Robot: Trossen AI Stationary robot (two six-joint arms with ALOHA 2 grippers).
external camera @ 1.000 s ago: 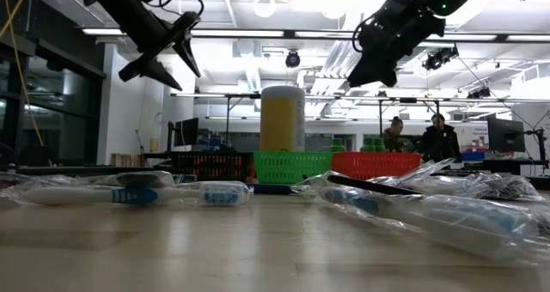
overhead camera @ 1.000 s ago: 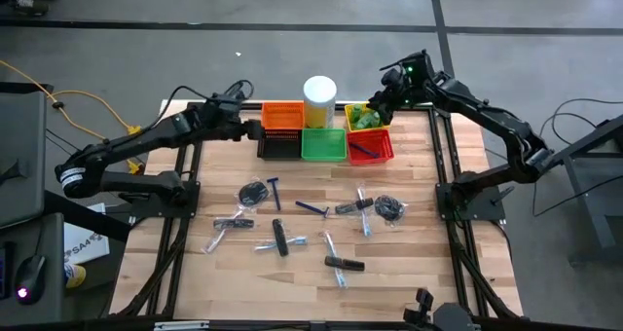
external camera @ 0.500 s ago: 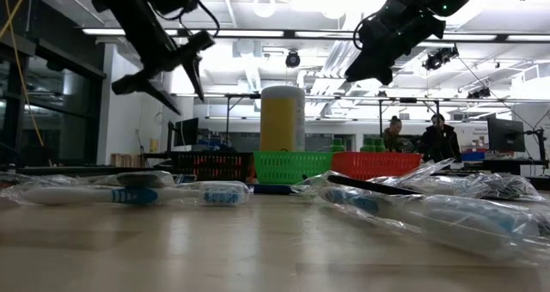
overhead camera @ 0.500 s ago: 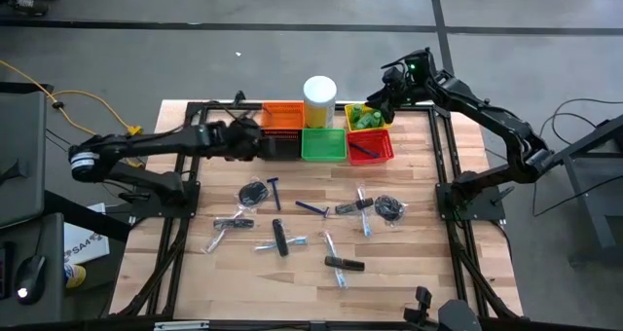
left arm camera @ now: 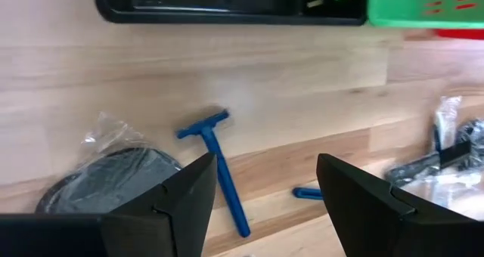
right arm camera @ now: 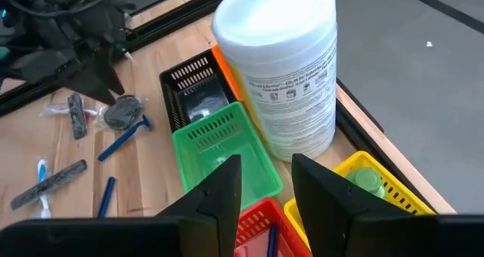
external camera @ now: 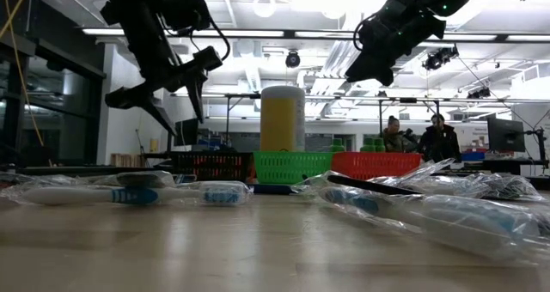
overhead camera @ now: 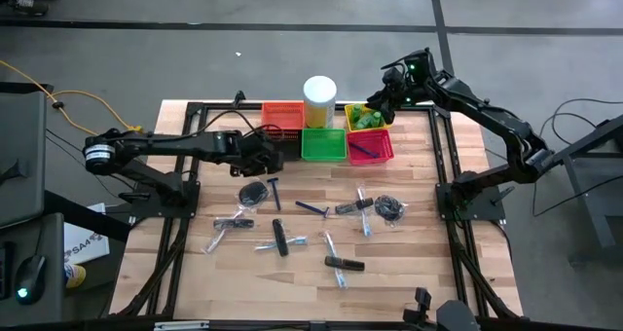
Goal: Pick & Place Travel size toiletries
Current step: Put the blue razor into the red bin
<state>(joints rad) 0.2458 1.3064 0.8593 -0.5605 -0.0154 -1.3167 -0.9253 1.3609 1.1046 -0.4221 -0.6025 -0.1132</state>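
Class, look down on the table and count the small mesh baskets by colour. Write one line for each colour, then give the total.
orange basket: 1
black basket: 1
green basket: 1
red basket: 1
yellow basket: 1
Total: 5 baskets

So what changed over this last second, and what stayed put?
The left gripper swung from beside the orange basket out over the table in front of the black basket, lower, toward the blue razor, fingers open and empty. The right gripper stayed above the yellow basket; nothing on the table moved.
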